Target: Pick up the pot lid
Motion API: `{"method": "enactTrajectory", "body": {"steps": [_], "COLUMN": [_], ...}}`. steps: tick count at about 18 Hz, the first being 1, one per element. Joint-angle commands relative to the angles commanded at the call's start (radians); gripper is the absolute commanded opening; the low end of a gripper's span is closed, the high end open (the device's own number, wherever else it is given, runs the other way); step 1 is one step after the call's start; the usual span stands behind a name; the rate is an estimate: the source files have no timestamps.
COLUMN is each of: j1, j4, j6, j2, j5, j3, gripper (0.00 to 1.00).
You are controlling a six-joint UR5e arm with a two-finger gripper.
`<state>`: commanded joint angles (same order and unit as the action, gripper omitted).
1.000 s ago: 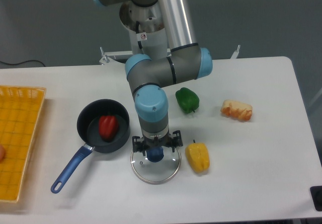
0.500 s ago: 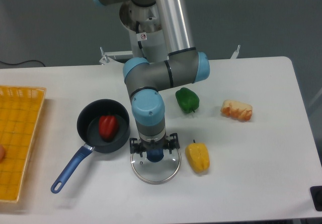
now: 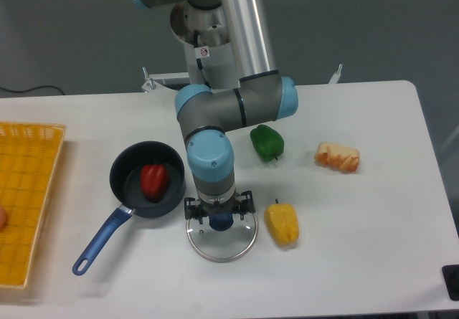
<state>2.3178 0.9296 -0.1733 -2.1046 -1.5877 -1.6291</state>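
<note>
One gripper [image 3: 220,206], fingers parted, stands over the blue knob [image 3: 221,222] of one lid [image 3: 221,248] on the white tabletop [image 3: 366,254], near one pan [image 3: 123,167] holding one red item [image 3: 153,181]; the background [image 3: 323,18] is dark.

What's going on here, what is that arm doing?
A robot arm is poised low over a clear pot lid, its fingers open on either side of the blue knob. They haven't closed on it, and the lid looks to be lying flat on the table. A black pan and a yellow item sit nearby.
</note>
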Motion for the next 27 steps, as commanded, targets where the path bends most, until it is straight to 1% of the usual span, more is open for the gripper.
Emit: {"method": "enactTrajectory", "body": {"steps": [3, 23, 25, 26, 27], "j1": [0.000, 0.000, 0.000, 0.000, 0.000], "j4": [0.000, -0.003, -0.002, -0.002, -0.002], "j6": [0.000, -0.002, -0.002, -0.002, -0.002], "j2": [-0.002, -0.014, -0.014, -0.015, -0.015], "j5": [0.000, -0.002, -0.002, -0.002, -0.002], "j3": [0.000, 0.006, 0.006, 0.008, 0.006], "gripper": [0.93, 0.93, 0.88, 0.83, 0.83]}}
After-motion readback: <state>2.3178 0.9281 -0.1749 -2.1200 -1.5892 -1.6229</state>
